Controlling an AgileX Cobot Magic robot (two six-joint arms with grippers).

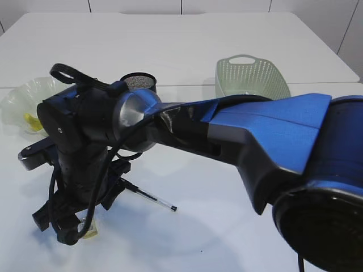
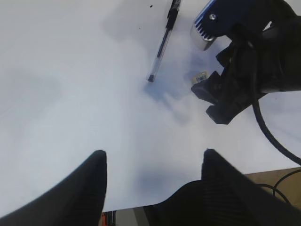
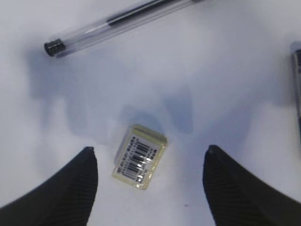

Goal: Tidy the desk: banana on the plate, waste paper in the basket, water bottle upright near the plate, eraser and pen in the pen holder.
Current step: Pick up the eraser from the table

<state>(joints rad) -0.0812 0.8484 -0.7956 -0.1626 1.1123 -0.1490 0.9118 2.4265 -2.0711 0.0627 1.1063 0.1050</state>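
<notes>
Between the spread fingers of the right hand [image 3: 148, 188], which stands open and empty just above the white worktop [image 3: 225, 70], lies the eraser [image 3: 139, 156], flat, label up, touching neither finger. Just beyond it the clear pen [image 3: 117, 21] lies slantwise on the bare surface. Off to the side, the left hand [image 2: 153, 165] also stands open, holding nothing, with pen and eraser well ahead of it. Farther back stand the mesh pen holder [image 1: 139, 83], the green basket [image 1: 252, 76] and a pale ruffled plate [image 1: 28, 96].

White table [image 1: 227, 51], white panelled wall [image 1: 227, 5]
</notes>
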